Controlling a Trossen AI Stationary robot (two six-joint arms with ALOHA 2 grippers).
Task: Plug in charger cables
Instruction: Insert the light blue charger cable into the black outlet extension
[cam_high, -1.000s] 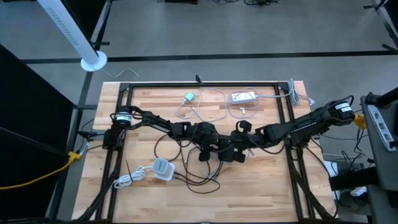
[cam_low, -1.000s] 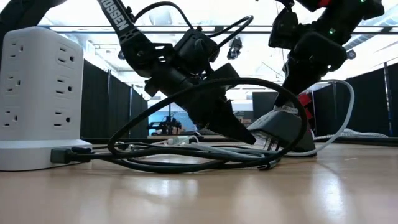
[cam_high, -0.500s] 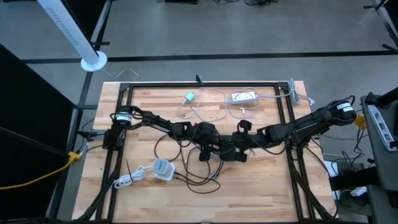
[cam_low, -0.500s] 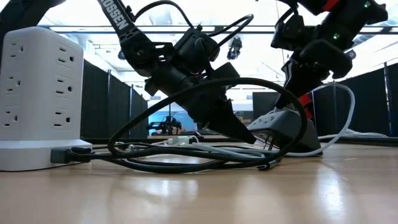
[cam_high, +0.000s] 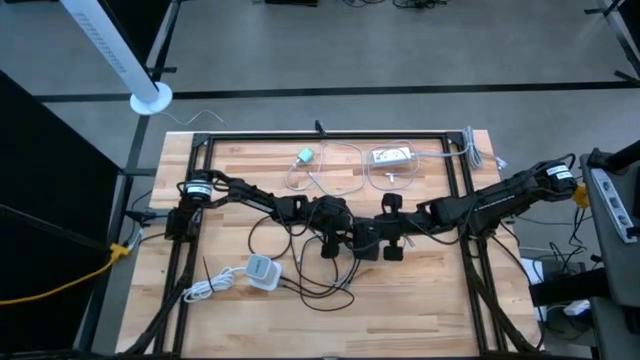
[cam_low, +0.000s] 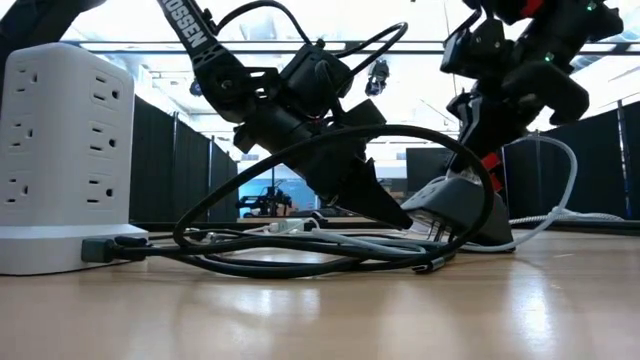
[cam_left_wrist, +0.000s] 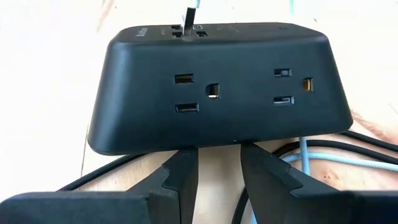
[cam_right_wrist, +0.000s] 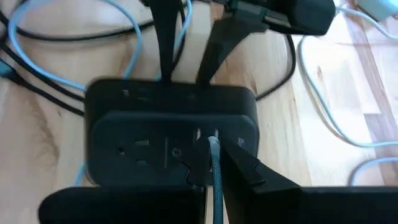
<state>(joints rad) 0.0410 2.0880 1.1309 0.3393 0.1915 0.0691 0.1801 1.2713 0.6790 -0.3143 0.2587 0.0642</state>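
One cable tip (cam_right_wrist: 213, 144) sits pinched in the right gripper (cam_right_wrist: 214, 163) over the black power hub (cam_left_wrist: 217, 87) (seating not confirmed), left gripper (cam_left_wrist: 219, 171) slightly spread beside it, white cables (cam_high: 340, 165) lying unplugged behind.

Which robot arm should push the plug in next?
Probably the right. Its gripper holds a thin cable with the tip at the ports on top of the black power block. The left gripper is open and empty, just beside the block's side.
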